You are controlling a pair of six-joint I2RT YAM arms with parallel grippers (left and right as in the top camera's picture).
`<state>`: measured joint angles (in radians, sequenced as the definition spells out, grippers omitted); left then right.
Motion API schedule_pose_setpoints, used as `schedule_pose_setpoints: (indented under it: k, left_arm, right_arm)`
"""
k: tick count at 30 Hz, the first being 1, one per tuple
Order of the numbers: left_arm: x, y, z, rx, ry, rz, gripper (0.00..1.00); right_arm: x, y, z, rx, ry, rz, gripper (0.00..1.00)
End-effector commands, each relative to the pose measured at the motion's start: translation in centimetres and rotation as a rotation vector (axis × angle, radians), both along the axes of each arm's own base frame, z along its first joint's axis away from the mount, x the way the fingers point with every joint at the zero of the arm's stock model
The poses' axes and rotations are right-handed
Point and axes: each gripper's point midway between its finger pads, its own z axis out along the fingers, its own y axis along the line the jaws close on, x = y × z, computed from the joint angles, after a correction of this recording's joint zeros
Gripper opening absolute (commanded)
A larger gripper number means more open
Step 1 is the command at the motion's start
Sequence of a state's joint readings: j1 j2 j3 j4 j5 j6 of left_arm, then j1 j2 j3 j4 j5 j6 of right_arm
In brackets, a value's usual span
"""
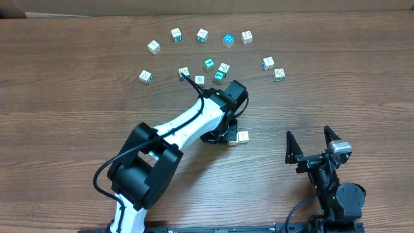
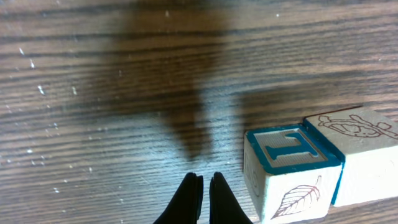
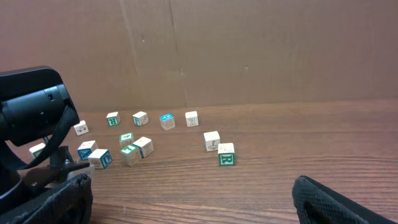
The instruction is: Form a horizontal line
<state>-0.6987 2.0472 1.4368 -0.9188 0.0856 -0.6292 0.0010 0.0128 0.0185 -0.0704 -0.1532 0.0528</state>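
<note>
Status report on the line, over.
Left tool shut, empty, beside row. Right tool open, away from cubes. Row of white-sided wooden picture cubes: two touching in view. Loose cubes scattered beyond, none blocking.

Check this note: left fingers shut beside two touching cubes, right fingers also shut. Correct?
No. The overhead view shows the right gripper with fingers open. The left gripper is shut beside the blue-framed cube and the tan-topped cube touching it.

This looks like a robotics lab bench. A bare wood-grain tabletop (image 1: 65, 97) has a cabled black-and-white robot arm (image 1: 187, 126) mounted at the lower edge, a plain brown panel backdrop (image 3: 249, 50) behind, and toy alphabet blocks (image 1: 202, 35) scattered upper centre.
</note>
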Motion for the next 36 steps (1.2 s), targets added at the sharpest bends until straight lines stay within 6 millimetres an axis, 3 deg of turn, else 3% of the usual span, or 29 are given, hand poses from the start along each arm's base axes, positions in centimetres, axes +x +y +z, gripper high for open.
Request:
schedule_pose_setpoints:
  k: [1, 36]
  left_arm:
    - [0.6, 0.7, 0.1, 0.027, -0.033, 0.040, 0.04]
    - [0.2, -0.3, -1.0, -0.023, -0.020, 0.116, 0.04]
  right_arm:
    - [0.0, 0.2, -0.2, 0.006, -0.003, 0.011, 1.00]
    - [0.0, 0.2, -0.2, 0.006, -0.002, 0.011, 1.00]
